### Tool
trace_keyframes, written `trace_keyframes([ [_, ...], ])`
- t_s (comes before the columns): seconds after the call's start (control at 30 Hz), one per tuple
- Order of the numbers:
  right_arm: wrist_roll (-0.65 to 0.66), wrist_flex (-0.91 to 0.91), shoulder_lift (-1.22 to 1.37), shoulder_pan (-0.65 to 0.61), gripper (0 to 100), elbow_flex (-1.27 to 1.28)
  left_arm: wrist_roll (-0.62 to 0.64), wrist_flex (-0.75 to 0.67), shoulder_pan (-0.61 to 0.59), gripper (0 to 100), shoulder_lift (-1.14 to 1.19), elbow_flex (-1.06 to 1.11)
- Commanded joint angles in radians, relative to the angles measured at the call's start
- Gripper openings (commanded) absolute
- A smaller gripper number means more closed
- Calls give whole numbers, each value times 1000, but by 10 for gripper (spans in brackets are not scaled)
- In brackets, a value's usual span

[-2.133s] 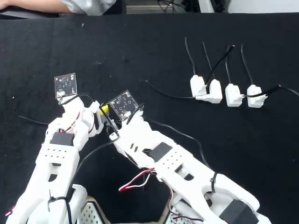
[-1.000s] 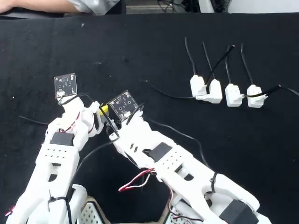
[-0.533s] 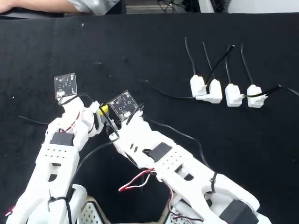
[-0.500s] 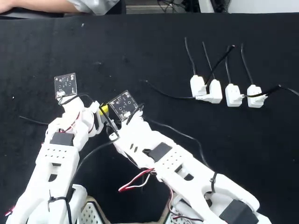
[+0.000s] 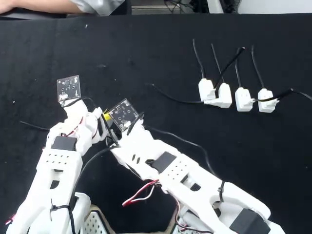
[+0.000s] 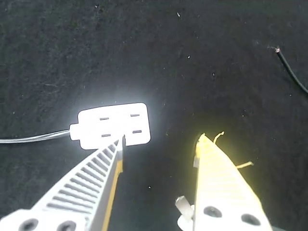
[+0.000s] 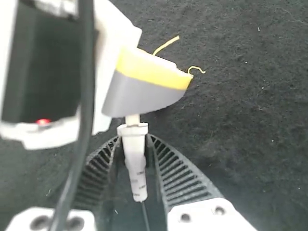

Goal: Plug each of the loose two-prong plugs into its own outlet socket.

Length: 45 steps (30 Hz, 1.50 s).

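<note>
A white outlet socket (image 6: 113, 125) with two pairs of slots lies flat on the black table, its thin cord running off to one side. My left gripper (image 6: 161, 142) hangs open just short of it, the white finger (image 6: 94, 180) a little way above the socket's edge and the yellow finger (image 6: 219, 180) off to the side. My right gripper (image 7: 134, 140) is shut on a small white two-prong plug (image 7: 135, 166), whose front end sits under the left arm's yellow-and-grey finger (image 7: 144, 82). In the high view both arms meet at centre left, around the yellow finger (image 5: 106, 117).
Several white socket blocks (image 5: 243, 99) with black cords lie in a row at the right of the table, one (image 5: 265, 101) with a black cable plugged in. A loose black wire (image 5: 170, 97) runs toward them. The black cloth (image 5: 146, 48) stretches behind the arms.
The right arm has shifted a little to the left, closer to the left arm's gripper. The left arm has barely moved.
</note>
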Motion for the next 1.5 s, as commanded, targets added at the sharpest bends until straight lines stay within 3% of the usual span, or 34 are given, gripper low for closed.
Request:
trace_keyframes([
  [0.0, -9, -14, -50, -14, 11, -15, -9, 6, 16, 239, -15, -58],
  [0.3, -9, -9, -61, 15, 11, -19, -89, -2, 7, 238, -6, -2],
  [0.8, -3, 57, -312, 15, 11, 71, -94, -2, 4, 238, -6, 1],
  [1.47, -2, 64, -312, 69, 11, 77, -89, -2, 4, 238, -6, -2],
])
